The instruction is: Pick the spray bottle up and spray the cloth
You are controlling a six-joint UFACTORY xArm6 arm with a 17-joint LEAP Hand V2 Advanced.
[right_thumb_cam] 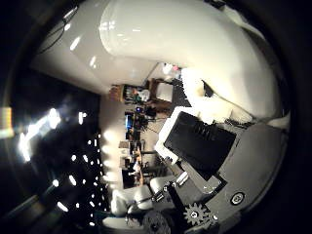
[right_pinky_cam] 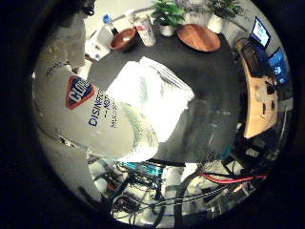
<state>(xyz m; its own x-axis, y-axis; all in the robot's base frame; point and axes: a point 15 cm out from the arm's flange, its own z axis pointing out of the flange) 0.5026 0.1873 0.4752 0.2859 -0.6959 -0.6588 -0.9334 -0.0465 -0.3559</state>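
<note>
The white spray bottle point(right_pinky_cam: 95, 105) with a red and blue label fills much of the little finger side palm view, close against the palm. Its white body point(right_thumb_cam: 156, 44) also fills much of the thumb side palm view. My right hand point(right_thumb_cam: 210, 146) shows there as black and white finger parts curled beside the bottle, shut on it. The white cloth point(right_pinky_cam: 152, 91) lies folded on the dark table point(right_pinky_cam: 205, 72), below and just past the bottle.
A brown bowl point(right_pinky_cam: 123, 39), a white container point(right_pinky_cam: 146, 32) and a round wooden plate point(right_pinky_cam: 198, 37) stand at the table's far side, with a potted plant point(right_pinky_cam: 169, 13) behind. A wooden desk point(right_pinky_cam: 257, 91) with monitors point(right_pinky_cam: 260, 33) stands beside the table.
</note>
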